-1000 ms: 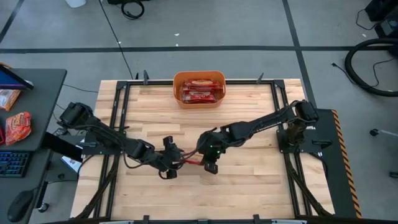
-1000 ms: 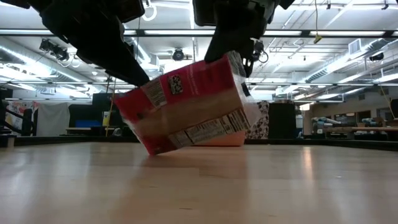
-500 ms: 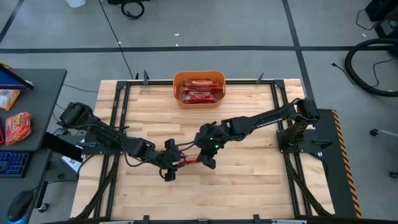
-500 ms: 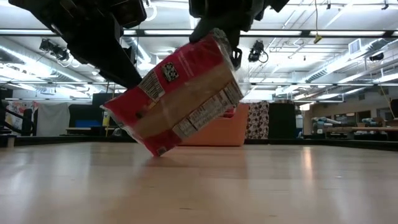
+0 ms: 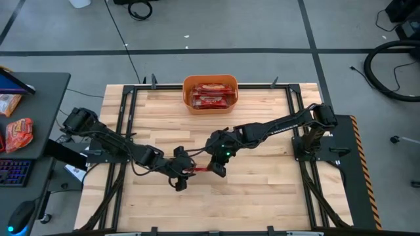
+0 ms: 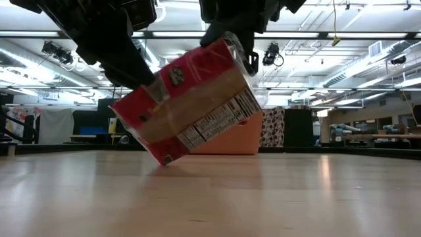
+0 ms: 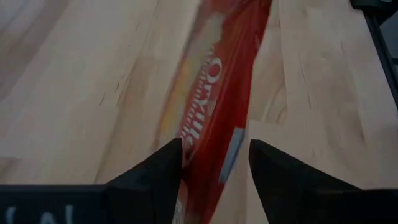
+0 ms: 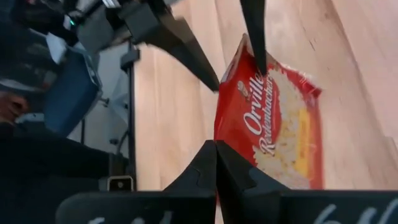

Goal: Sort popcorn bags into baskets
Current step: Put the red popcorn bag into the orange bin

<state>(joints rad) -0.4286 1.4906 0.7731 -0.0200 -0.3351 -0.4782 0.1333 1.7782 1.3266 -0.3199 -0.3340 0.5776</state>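
One red popcorn bag [image 5: 199,169] with a cream picture hangs between my two grippers over the near middle of the table. The low view shows the bag [image 6: 191,105] tilted, its right end high. My left gripper [image 5: 182,172] is at the bag's left end and is part open around it. My right gripper [image 5: 218,165] is shut on the raised right end. The orange tub [image 5: 186,88] stands at the far edge and holds several more red packets [image 5: 211,96]. My left gripper [image 7: 214,155] has the bag's left end [image 7: 208,134] between its two parted fingers, which lie along the bag. It comes slanting down from the table's left. My right gripper [image 8: 216,144] pinches the bag's upper right corner [image 8: 227,146] at its fingertips, from above. The bag hangs tilted below it; I cannot tell whether the low corner [image 6: 161,158] touches the table.
The tub [image 6: 240,135] shows behind the bag in the low view. Bare wood lies all around the grippers. Black frame rails run along the table's sides. A side desk on the left carries an orange-red snack packet [image 5: 18,134] and a keyboard.
My right gripper has moved toward the table's left, closer to the left gripper, and has carried the bag's right end upward. The bag has tipped steeper, while its low left corner has stayed near the table.
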